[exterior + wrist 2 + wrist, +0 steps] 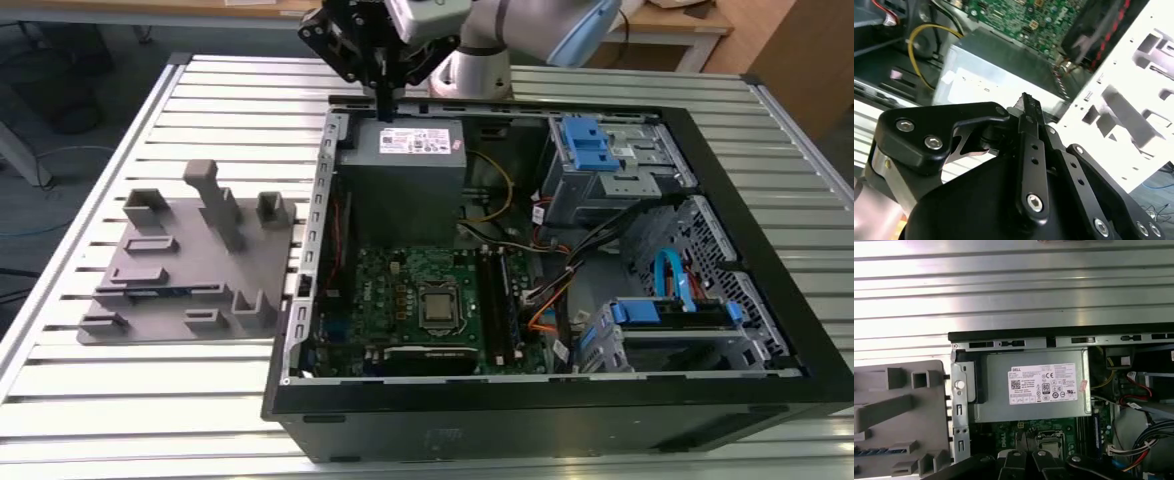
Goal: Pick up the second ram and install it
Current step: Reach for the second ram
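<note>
1. Hovering at 12 o'clock in the exterior view, the gripper (pixel 386 103) hangs over the far rim of the open computer case (pixel 534 425). It is just above the power supply (pixel 400 150), fingers pointing straight down.
2. The jaws look pressed together with nothing pinched between them. In the second wrist view the gripper (pixel 1026 101) tapers to one narrow tip.
3. The second ram (pixel 163 292) sits on edge in a groove of the grey fixture (pixel 147 250). The fixture rests on the slatted table (pixel 200 100) at 9 o'clock of the case. From the gripper the stick lies toward 7 o'clock, well apart. Its bluish strip also shows in the first wrist view (pixel 864 451).
4. My judgement is that the pick is the step in hand and has barely begun.
5. A clean pick needs the jaws spread before any descent, then lined up across the stick's two flat faces.
6. A grip near the middle of the stick's length should stop it from swinging.
7. The tall post (pixel 214 200) stands at 1 o'clock of the stick, so a plumb approach and a straight lift look safest.
8. The memory slots (pixel 505 300) run at 3 o'clock of the processor socket (pixel 438 305). They are narrow, so the stick should be held square.
</note>
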Controlling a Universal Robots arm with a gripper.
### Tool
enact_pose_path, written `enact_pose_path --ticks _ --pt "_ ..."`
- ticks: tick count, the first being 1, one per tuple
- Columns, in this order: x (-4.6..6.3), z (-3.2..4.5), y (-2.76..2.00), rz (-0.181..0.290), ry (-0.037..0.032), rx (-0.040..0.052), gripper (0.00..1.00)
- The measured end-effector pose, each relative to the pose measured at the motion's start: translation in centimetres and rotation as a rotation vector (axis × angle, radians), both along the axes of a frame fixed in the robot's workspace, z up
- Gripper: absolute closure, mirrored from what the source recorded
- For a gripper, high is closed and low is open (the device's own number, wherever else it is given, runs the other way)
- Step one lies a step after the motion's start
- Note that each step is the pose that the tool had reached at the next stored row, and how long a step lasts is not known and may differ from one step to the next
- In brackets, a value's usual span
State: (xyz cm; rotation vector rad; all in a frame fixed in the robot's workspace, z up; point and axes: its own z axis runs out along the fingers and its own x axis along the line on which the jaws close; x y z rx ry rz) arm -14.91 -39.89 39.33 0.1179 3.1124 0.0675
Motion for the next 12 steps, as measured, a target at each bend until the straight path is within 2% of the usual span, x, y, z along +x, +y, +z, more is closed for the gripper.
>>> enact_pose_path --ticks 12 --pt "-3.4 -0.02 0.00 0.000 0.0000 0.0000 0.89"
